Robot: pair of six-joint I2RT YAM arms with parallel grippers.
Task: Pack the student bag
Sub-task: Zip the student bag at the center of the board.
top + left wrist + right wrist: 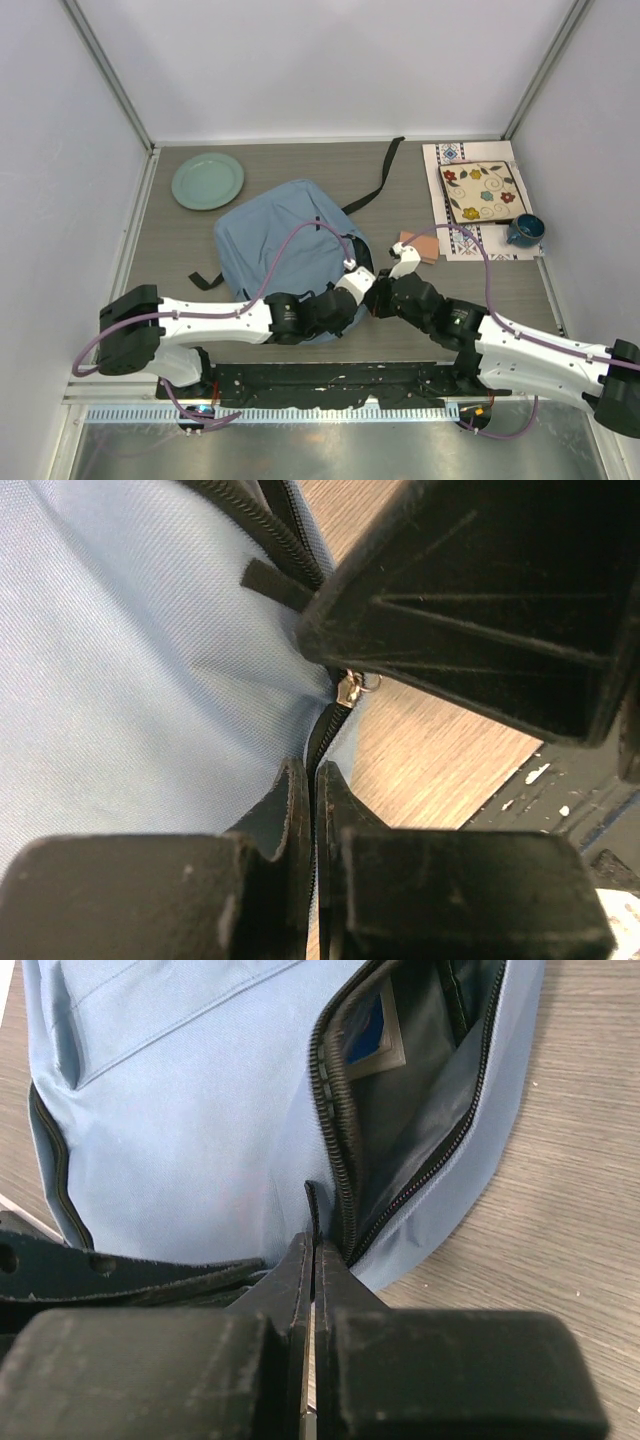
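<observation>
Left arm (215,318) and right arm (530,355) stretch from the lower corners toward mid-frame, wrists nearly meeting. Left gripper (312,775) and right gripper (312,1248) both have jaws pressed together.

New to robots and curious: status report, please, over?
Left gripper and right gripper shut, pinching student bag by its zipper. Compartment open. Nothing in the way.
</observation>
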